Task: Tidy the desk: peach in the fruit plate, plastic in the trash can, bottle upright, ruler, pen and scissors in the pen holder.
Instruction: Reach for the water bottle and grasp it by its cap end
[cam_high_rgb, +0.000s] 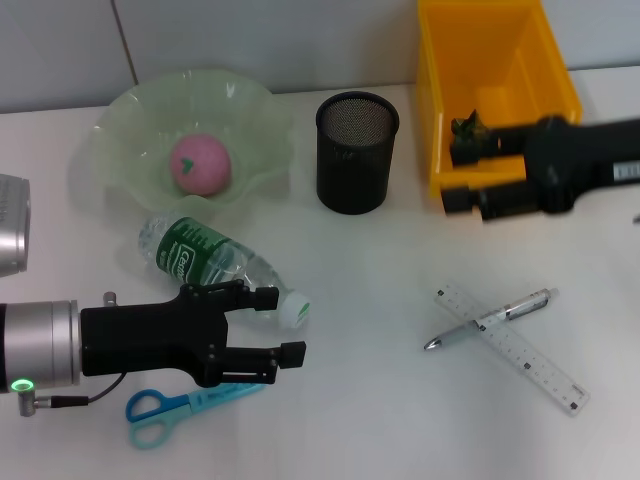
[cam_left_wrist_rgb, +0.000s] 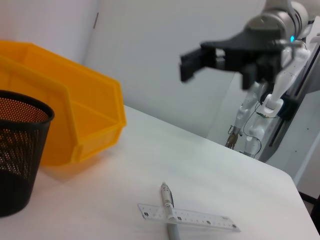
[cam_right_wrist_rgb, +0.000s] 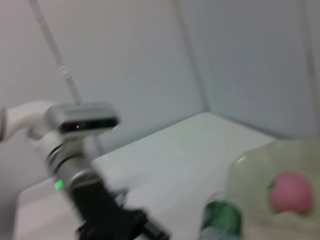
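**Peach in plate, bottle down, stationery loose on desk**

Peach (cam_high_rgb: 200, 164) sits in the pale green fruit plate (cam_high_rgb: 120, 115), upper left of the head view. Bottle (cam_high_rgb: 215, 260) lies on its side just below the plate, green label, white cap pointing toward frame centre. Left gripper (cam_high_rgb: 285, 325) comes in from the lower left edge, fingers spread wide, nothing between them; upper fingertip is at the bottle's cap end, lower fingertip over bare desk. Contact with the bottle can't be told. Scissors (cam_high_rgb: 175, 408), blue handles, lie flat at the bottom left, partly under the left gripper.

Pen holder (cam_high_rgb: 356, 152), black mesh, stands upright at top centre. Trash can (cam_high_rgb: 445, 90), a yellow bin, is at the upper right; a small dark green piece (cam_high_rgb: 466, 126) lies inside, what it is can't be told. Right gripper (cam_high_rgb: 466, 172) reaches in from the right edge across the bin's front wall, fingers apart, one above the bin, one outside the front wall; no grasp visible.

Pen (cam_high_rgb: 490, 320) and ruler (cam_high_rgb: 512, 345) lie crossed at lower right, ruler on top of the pen, well apart from both grippers.
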